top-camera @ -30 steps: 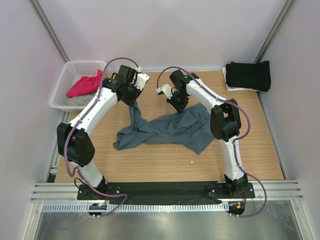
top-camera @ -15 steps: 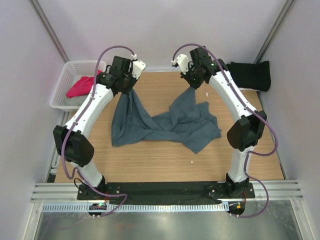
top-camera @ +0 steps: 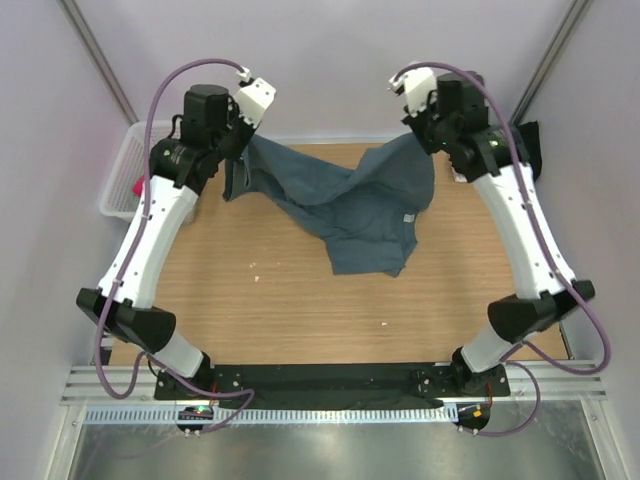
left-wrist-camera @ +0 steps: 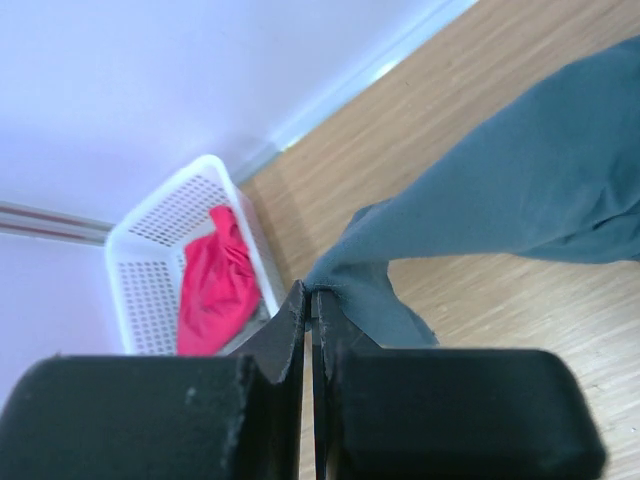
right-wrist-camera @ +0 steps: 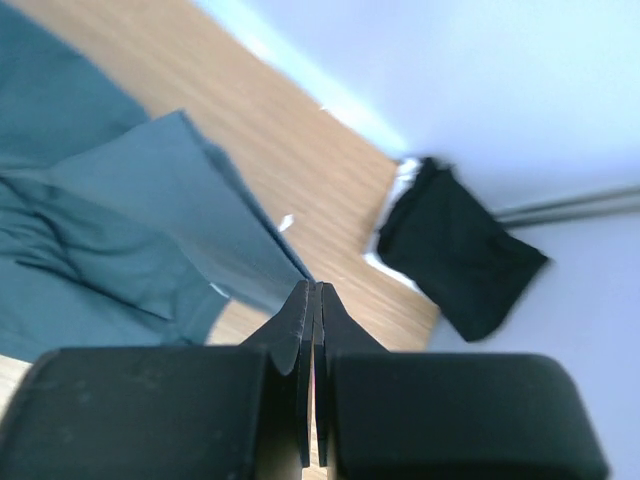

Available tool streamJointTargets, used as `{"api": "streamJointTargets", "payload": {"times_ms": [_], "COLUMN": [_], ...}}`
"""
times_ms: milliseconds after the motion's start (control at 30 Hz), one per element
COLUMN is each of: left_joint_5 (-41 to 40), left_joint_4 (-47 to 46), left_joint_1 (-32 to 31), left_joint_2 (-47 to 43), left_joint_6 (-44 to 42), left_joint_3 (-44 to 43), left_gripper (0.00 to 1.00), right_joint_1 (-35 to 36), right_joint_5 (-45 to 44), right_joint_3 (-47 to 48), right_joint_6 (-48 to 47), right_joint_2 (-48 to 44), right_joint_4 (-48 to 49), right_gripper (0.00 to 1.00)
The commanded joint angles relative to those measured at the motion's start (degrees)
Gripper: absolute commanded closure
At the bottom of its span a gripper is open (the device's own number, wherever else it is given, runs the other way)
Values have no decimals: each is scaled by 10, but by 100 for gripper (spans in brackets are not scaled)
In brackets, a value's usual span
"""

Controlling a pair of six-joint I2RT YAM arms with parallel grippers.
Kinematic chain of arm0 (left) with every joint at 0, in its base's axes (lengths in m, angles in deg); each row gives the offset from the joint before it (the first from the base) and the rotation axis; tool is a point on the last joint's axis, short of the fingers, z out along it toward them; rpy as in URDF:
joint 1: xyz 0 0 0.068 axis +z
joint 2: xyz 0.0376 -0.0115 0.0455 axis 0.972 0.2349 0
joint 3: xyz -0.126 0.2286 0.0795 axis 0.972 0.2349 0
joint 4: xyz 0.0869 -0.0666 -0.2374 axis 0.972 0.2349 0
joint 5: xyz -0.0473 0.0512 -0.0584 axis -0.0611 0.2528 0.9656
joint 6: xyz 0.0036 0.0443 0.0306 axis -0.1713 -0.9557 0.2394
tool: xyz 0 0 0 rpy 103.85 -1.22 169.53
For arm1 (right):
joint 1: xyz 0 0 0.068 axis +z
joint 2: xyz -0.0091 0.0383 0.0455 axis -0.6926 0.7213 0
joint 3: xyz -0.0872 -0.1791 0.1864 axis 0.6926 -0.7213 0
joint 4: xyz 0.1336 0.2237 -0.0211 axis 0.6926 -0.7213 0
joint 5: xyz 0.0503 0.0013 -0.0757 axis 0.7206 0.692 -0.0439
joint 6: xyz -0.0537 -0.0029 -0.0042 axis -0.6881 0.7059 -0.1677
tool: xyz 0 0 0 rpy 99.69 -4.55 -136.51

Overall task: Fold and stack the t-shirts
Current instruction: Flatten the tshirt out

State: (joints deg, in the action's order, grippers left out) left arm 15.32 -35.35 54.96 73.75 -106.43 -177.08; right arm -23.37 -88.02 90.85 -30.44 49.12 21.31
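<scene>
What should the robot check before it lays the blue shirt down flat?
1. Grip of left end effector on the blue-grey shirt: ok, shut on it.
2. Grip of right end effector on the same shirt: ok.
3. Cloth spread smooth between them: not ok, it sags and bunches.
4. The black shirt lies apart from it: ok.
5. The pink shirt is inside the basket: ok.
6. Matching corners held: cannot tell.

Bright, even, soft-shadowed light; sharp overhead view; right wrist view motion-blurred, near tools defocused.

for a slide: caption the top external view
Left gripper and right gripper hold the slate blue-grey cloth t-shirt over the wooden table.
</scene>
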Motion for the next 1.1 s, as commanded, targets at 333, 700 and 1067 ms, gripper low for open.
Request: {"api": "streamJointTargets", "payload": {"times_ms": [333, 700, 1067], "left_joint_5": [51, 114, 124], "left_joint_4": [5, 91, 9], "left_joint_1": [-3, -9, -10], "left_joint_2": [-151, -246, -193], "left_joint_6": [26, 33, 4], "left_joint_3": [-10, 98, 340], "left_gripper": [100, 100, 100], "right_joint_1": [-83, -97, -97], "right_joint_5": [-35, 11, 69], "right_joint_3": [-2, -80, -205], "right_joint_6": [31, 26, 42], "right_joint_2": [-242, -366, -241], "right_joint_4": [12, -4, 28], "right_gripper": [99, 99, 99]}}
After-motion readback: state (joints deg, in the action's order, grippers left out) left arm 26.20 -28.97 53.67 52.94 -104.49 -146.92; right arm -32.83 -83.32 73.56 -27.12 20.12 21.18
